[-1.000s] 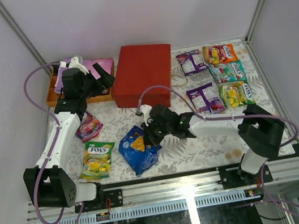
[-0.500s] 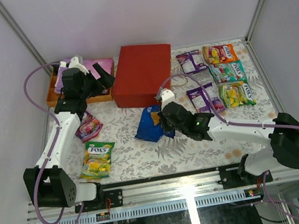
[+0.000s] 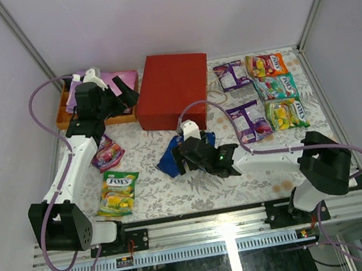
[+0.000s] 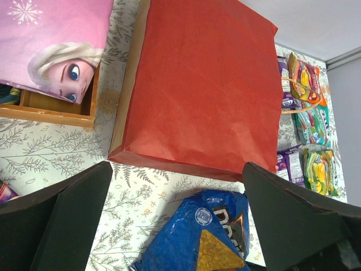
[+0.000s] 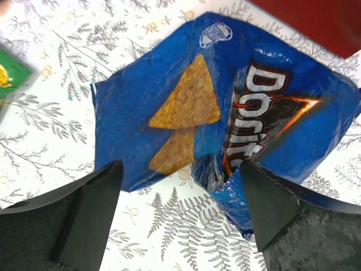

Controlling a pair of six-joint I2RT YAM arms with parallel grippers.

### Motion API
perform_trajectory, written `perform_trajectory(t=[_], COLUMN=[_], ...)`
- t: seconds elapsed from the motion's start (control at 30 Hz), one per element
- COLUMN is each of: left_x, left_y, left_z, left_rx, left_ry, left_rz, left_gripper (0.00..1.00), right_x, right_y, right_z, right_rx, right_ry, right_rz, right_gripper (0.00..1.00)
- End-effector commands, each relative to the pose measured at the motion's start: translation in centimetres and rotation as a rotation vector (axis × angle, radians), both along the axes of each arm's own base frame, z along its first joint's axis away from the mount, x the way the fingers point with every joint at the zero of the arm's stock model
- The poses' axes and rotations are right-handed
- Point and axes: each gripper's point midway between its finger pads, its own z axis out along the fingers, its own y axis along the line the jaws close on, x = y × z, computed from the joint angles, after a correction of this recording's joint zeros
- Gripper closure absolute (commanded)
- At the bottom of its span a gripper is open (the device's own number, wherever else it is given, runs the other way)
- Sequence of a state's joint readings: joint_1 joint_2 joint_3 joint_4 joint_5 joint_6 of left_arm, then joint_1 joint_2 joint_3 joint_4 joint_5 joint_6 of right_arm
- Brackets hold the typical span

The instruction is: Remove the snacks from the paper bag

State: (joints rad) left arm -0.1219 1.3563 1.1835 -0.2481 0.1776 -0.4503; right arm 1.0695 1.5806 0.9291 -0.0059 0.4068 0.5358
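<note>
Doritos bag [image 5: 186, 101]: lying flat, just near of the red paper bag [image 4: 203, 84]; likely light, crinkly and slippery, so pinch an edge seam.
Right gripper [image 5: 179, 169]: fingers spread above the Doritos bag, empty.
Left gripper [image 4: 176, 169]: fingers spread, empty.

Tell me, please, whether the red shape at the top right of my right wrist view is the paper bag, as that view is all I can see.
Observer: Yes, that is the paper bag. It lies flat on its side just beyond the Doritos bag.
Operator: Are any other snacks already out on the table?
Observer: Five small packets lie grouped to the right of the paper bag, and two more lie on the left side of the table.
Operator: And where is the left hand?
Observer: The left hand hangs open by the paper bag's left side, next to the orange tray.
</note>
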Motion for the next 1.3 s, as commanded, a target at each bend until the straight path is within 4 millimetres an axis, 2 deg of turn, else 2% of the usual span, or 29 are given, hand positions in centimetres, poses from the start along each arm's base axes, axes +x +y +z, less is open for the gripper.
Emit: perform_trajectory(t=[0.0,0.1,0.2,0.27,0.33,0.37,0.43,0.5,0.53,0.6,0.67,0.7,0.77,0.9,1.0,1.13,1.2,1.27], left_x=[0.2,0.0,-0.7,-2.0,-4.1,-5.2,-7.2,-9.1,-9.8,-10.9,-11.7,-11.8,-12.1,-12.3,-12.5,-12.2,-12.0,-11.2], left_y=[0.0,-0.6,-1.7,-3.3,-4.6,-5.2,-6.7,-7.8,-8.5,-9.8,-11.1,-11.6,-12.0,-12.0,-11.2,-8.4,-6.5,-4.8], left_z=[1.5,1.3,1.2,1.0,-0.5,-1.1,-2.9,-6.0,-7.2,-9.4,-11.3,-12.2,-14.5,-18.6,-21.3,-24.3,-25.4,-25.5], left_rx=[0.002,-0.038,-0.178,-0.285,-0.327,-0.337,-0.359,-0.389,-0.402,-0.436,-0.472,-0.491,-0.506,-0.511,-0.468,-0.32,-0.227,-0.135], left_ry=[-0.038,-0.015,0.02,0.023,0.041,0.044,0.067,0.133,0.158,0.208,0.268,0.295,0.356,0.454,0.522,0.578,0.599,0.6], left_rz=[-0.017,-0.03,0.008,-0.013,0.001,0.009,0.0,-0.014,-0.029,-0.062,-0.105,-0.117,-0.117,-0.069,0.008,0.163,0.255,0.343], left_gripper=[0.0,0.0,0.0,0.01,0.04,0.07,0.11,0.19,0.27,0.35,0.37,0.37,0.37,0.36,0.34,0.3,0.27,0.27], right_x=[1.6,1.6,0.5,-0.5,-1.5,-1.7,-1.9,-1.1,-0.6,0.3,1.2,1.6,2.4,3.8,4.3,4.4,4.1,3.7], right_y=[0.3,-1.3,-2.7,-3.3,-3.6,-3.9,-4.0,-4.5,-4.6,-4.4,-3.7,-3.3,-2.5,-1.9,-2.4,-4.4,-5.3,-6.1], right_z=[6.0,7.3,8.5,9.4,10.2,10.3,10.8,10.4,10.3,10.0,9.4,9.2,8.4,5.4,2.6,-1.0,-2.1,-3.0], right_rx=[0.104,0.077,0.134,0.222,0.314,0.357,0.474,0.535,0.551,0.55,0.53,0.528,0.528,0.503,0.488,0.406,0.365,0.306], right_ry=[-0.152,-0.187,-0.228,-0.262,-0.265,-0.247,-0.188,-0.145,-0.129,-0.092,-0.056,-0.042,-0.016,0.082,0.154,0.227,0.247,0.267], right_rz=[-0.049,-0.063,-0.027,0.017,0.082,0.102,0.141,0.136,0.134,0.132,0.13,0.13,0.126,0.084,0.049,-0.011,-0.032,-0.038], right_gripper=[0.05,0.03,0.03,0.0,0.03,0.07,0.23,0.43,0.52,0.65,0.79,0.82,0.83,0.86,0.89,0.91,0.91,0.91])
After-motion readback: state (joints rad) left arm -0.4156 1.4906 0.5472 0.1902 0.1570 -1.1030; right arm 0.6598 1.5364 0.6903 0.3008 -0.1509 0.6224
